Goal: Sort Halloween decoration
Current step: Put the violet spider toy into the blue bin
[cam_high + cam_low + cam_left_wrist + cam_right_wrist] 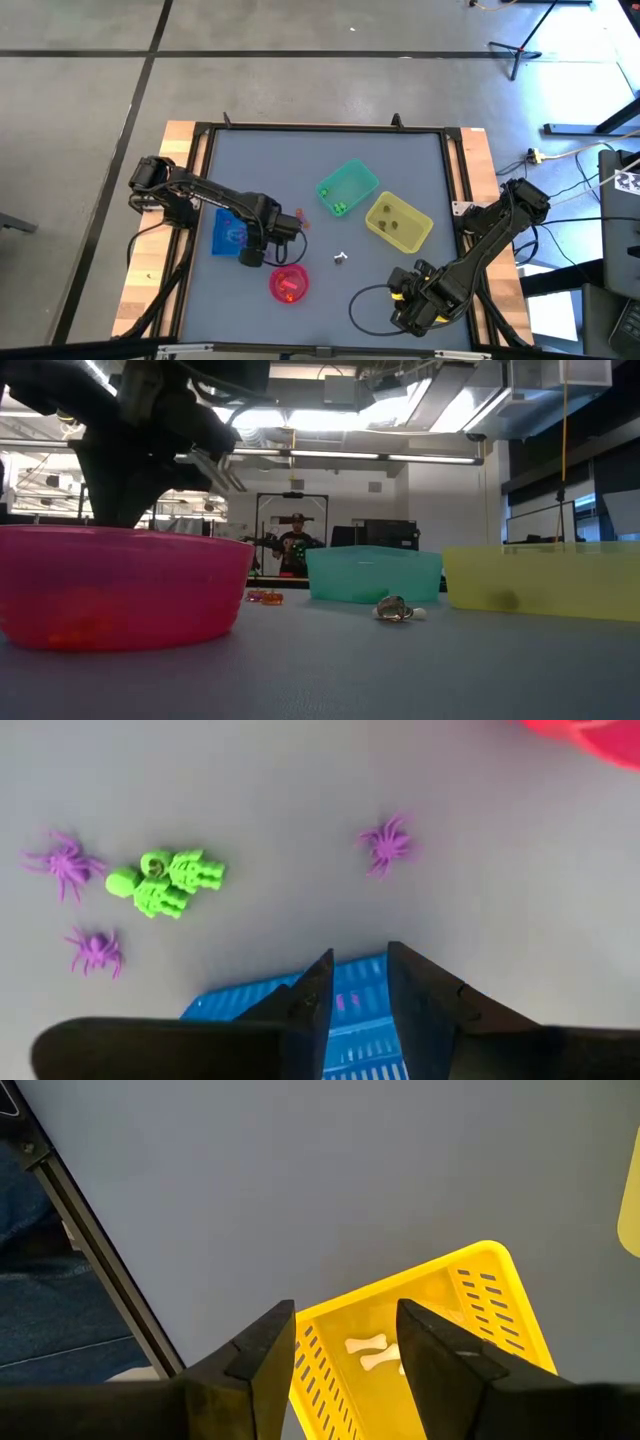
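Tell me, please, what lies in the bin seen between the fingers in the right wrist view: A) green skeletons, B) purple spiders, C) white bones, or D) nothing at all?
C: two small white bones lie on the floor of the yellow bin, seen between the right gripper's open fingers.

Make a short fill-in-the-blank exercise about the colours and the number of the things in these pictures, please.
1. The round bowl on the table is ___.
2. The bin that holds the white bones is ___.
3. The left wrist view shows ___ purple spiders on the table.
4. The small skeletons beside the spiders are ___.

Missing words: pink; yellow; three; green
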Action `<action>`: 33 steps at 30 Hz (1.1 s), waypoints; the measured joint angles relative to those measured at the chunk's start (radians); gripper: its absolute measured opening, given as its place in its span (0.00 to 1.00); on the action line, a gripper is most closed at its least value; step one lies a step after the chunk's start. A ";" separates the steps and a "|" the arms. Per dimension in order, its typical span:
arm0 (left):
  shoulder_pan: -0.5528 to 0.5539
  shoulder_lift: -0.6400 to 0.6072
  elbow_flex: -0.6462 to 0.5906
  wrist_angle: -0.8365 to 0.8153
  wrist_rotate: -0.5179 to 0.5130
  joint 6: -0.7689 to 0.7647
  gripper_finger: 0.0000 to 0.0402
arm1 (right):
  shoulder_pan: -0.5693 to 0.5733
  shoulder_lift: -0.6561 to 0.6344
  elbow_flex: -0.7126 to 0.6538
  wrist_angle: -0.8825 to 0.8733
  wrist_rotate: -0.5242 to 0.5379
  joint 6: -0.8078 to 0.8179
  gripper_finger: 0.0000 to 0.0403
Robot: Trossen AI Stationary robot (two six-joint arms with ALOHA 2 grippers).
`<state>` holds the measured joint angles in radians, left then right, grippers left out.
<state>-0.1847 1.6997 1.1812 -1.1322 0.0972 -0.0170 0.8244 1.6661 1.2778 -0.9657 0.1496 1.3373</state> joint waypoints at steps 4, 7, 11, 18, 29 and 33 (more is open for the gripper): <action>-0.015 0.000 0.000 0.031 0.000 -0.006 0.24 | 0.000 0.000 0.000 0.000 0.000 0.000 0.43; -0.026 0.000 0.000 0.056 0.001 -0.008 0.31 | 0.000 0.000 0.000 0.000 0.000 0.000 0.43; -0.043 0.000 0.000 0.090 0.000 -0.008 0.43 | 0.000 0.000 0.000 0.000 0.000 0.000 0.43; -0.079 -0.001 -0.053 0.201 -0.002 -0.006 0.55 | 0.000 0.000 0.000 0.000 0.000 0.000 0.43; -0.118 -0.001 -0.152 0.304 -0.092 0.222 0.53 | 0.000 0.000 0.000 0.000 0.056 -0.001 0.43; -0.118 -0.001 -0.182 0.334 -0.094 0.318 0.52 | 0.000 0.000 0.000 0.000 0.068 -0.008 0.43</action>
<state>-0.3031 1.6989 0.9994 -0.7981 0.0036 0.3009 0.8242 1.6661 1.2778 -0.9661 0.2179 1.3297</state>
